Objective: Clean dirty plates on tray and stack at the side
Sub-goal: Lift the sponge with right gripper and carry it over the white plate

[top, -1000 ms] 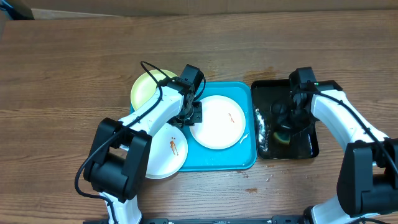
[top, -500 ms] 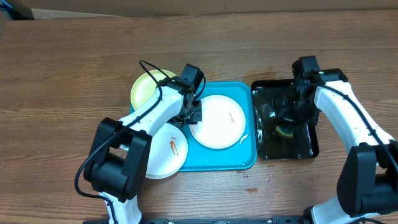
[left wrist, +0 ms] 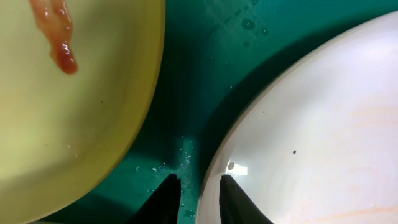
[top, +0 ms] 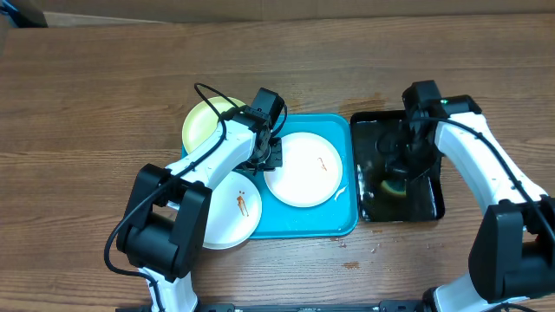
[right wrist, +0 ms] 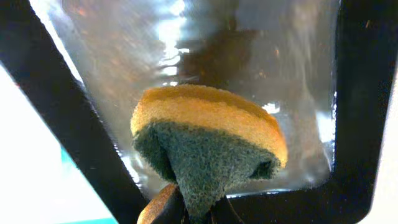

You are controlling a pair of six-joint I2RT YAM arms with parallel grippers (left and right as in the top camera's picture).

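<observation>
The cyan tray holds a white plate with a small orange smear. A yellow-green plate overlaps the tray's far left corner, and a second white plate with orange smears overlaps its near left edge. My left gripper is part open at the left rim of the middle white plate. In the left wrist view one finger is over that plate and one is over the tray. My right gripper is shut on a yellow-and-green sponge above the black tray.
The black tray holds shallow water and stands right of the cyan tray. The yellow-green plate has a red smear. Wet spots mark the wooden table around the trays.
My right gripper has shifted a little toward the far end of the black tray with the sponge in it. The left arm and the plates have not moved.
</observation>
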